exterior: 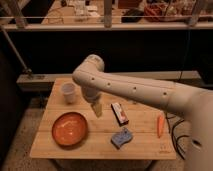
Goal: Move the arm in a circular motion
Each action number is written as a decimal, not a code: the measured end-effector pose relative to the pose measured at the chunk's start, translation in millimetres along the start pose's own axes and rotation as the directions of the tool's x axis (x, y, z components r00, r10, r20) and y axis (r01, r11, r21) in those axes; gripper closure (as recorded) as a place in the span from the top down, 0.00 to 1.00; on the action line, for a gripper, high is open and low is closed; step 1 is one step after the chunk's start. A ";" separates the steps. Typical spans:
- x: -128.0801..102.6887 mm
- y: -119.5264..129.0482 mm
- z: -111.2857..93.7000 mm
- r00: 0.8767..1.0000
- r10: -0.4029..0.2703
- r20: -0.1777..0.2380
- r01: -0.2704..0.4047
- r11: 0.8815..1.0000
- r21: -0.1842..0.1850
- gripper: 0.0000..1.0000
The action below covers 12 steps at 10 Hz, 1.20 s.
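The cream-white arm (135,90) of thick rounded tube segments with small dark dots comes in from the right and bends at an elbow above the table's back left. Its narrow pale tip, the gripper (97,109), hangs down over the wooden table (140,142), between the white cup (69,93) and the small dark box (119,113), to the right of the orange bowl (70,129). It holds nothing that shows.
A blue sponge (122,137) lies at the front middle and an orange carrot (160,125) at the right edge. A dark cable (176,135) lies on the floor off the table's right side. A railing and cluttered shelves stand behind.
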 end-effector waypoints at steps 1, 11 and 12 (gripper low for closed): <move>-6.1 -13.0 2.0 0.997 -0.077 0.006 0.077 0.997 -0.008 0.80; 169.0 -85.2 -10.6 0.989 0.137 -0.052 -0.129 0.982 0.138 0.80; 194.5 -76.4 -12.7 0.978 0.205 -0.044 -0.196 0.969 0.152 0.80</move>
